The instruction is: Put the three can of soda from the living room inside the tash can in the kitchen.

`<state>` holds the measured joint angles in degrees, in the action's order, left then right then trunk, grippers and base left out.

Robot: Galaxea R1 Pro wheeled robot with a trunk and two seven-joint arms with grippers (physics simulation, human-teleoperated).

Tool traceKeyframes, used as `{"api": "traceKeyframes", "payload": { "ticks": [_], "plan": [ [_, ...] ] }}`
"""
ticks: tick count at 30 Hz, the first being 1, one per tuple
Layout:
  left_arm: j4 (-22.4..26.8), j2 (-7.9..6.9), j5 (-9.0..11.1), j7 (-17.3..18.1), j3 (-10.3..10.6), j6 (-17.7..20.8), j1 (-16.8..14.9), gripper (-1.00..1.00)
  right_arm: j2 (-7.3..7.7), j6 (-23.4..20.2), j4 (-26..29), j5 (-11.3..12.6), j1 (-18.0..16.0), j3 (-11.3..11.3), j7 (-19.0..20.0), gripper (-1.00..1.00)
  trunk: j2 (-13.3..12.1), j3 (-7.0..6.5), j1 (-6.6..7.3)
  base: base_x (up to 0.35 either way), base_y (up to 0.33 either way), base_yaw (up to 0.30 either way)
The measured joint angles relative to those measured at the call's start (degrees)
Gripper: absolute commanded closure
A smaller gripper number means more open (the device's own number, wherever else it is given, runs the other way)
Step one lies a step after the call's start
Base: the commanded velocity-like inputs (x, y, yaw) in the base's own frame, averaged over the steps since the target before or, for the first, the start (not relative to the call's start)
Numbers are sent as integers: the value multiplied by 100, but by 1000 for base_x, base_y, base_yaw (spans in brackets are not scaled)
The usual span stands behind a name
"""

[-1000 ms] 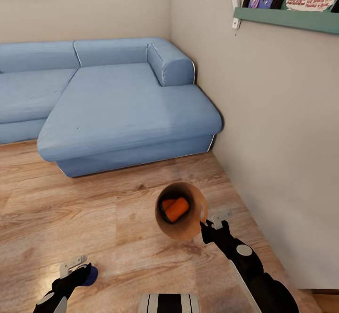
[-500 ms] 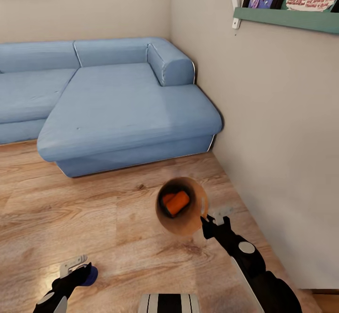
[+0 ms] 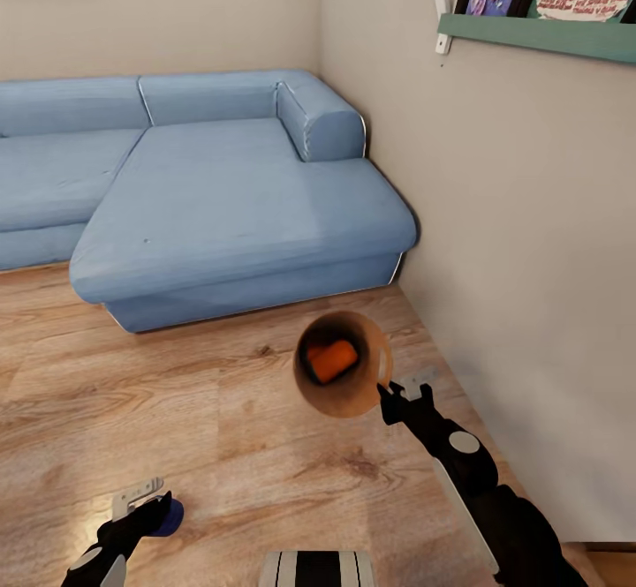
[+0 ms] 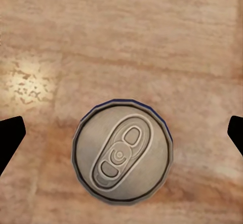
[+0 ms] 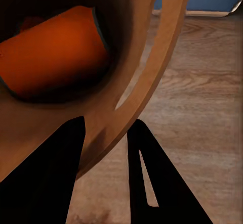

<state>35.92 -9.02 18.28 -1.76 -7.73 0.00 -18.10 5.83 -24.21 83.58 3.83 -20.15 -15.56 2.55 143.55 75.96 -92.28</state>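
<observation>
The right pincer (image 3: 395, 395) was closed on the rim of the bin (image 3: 343, 364), one finger inside the wall and one outside beside the handle slot, so the bin hung above the floor (image 3: 221, 410), tipped with its mouth toward the camera. An orange can (image 3: 332, 360) lay on its side inside. To carry this well, I judged the bin should be kept from tipping further, lest the can roll out, and moved slowly, since a pinch on a thin rim could slip. The right arm reached forward and up from the lower right, forearm nearly straight, close to the wall (image 3: 530, 260). The left pincer (image 3: 146, 503) hung low at the left with a blue can (image 3: 170, 516); the wrist view showed the can's (image 4: 123, 150) pale top between dark fingers (image 4: 10, 138) that stood apart from it, so whether it was gripped I could not tell. Beyond lay the sofa (image 3: 221, 207) and the shelf (image 3: 539, 35).
</observation>
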Motion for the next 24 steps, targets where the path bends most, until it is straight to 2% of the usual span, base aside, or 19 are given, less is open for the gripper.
{"api": "traceKeyframes", "payload": {
  "ticks": [9, 19, 24],
  "plan": [
    [-10, 4, 0, -3, 2, 0, 0, -100, 22, -4, 203, 19, -81, 17, 17, 100, 10, 177, -21, 0, 0, 0],
    [-1, 5, 0, -4, -1, 0, 0, -100, 3, -15, 445, 28, -75, -29, 17, 100, 11, 178, -21, 0, 0, 0],
    [-14, 11, -5, -17, -1, -44, 0, -100, -8, -15, 446, 13, -75, -57, 12, 100, 17, 288, -34, 0, 0, 0]
  ]
}}
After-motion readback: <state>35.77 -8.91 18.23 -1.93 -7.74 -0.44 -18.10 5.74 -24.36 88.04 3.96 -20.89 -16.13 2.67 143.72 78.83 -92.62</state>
